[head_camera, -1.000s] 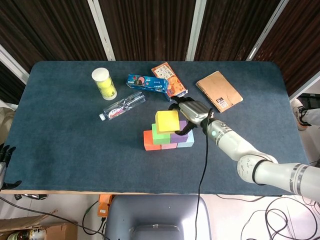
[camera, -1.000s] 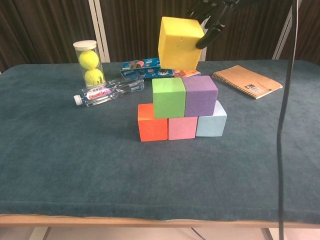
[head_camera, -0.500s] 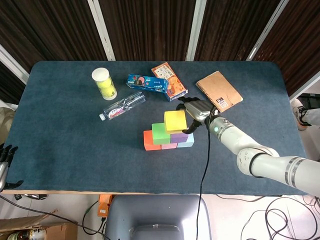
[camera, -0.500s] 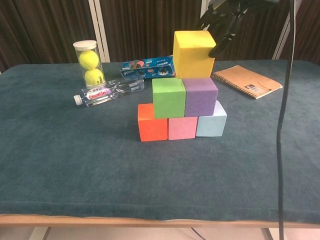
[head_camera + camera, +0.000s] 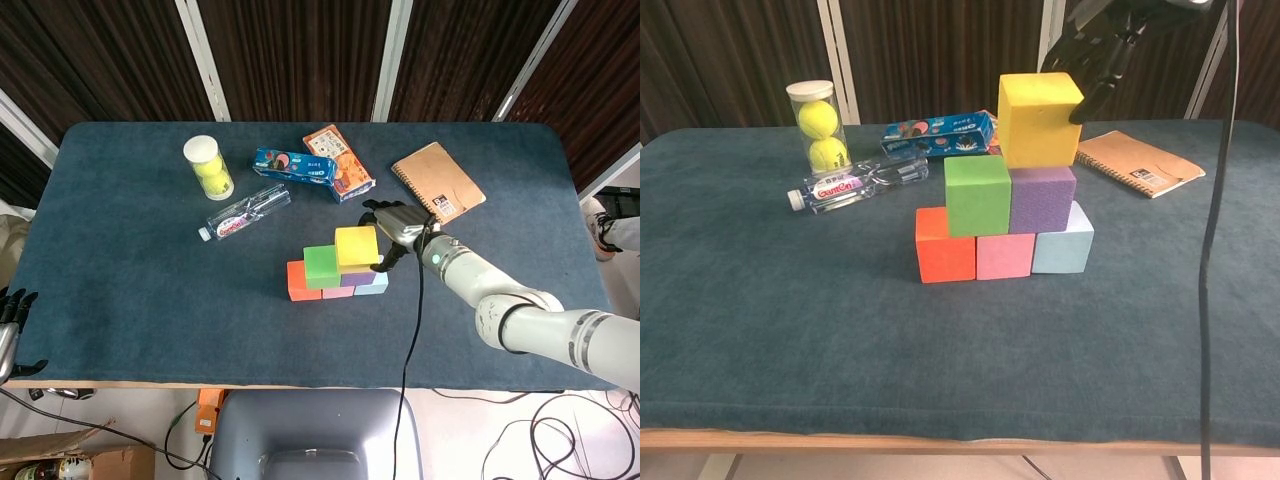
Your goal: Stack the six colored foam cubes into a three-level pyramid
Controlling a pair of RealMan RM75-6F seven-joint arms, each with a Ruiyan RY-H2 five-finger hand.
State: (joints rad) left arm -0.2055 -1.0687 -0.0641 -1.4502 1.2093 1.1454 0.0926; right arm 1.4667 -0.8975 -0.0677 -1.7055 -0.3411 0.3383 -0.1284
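Atop the purple foam cube (image 5: 1042, 198), the yellow foam cube (image 5: 1039, 118) has dropped and drifted right, off the middle seam; the right hand (image 5: 1102, 52) still pinches it, so recentring is needed.

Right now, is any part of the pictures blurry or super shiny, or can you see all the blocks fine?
Chest view: the yellow cube and the cubes below it look sharp and evenly lit, while the right hand is dark against the curtains and cut off by the top edge. Head view: everything is smaller but clear, with soft shadows beside the stack and no strong glare on the water bottle.
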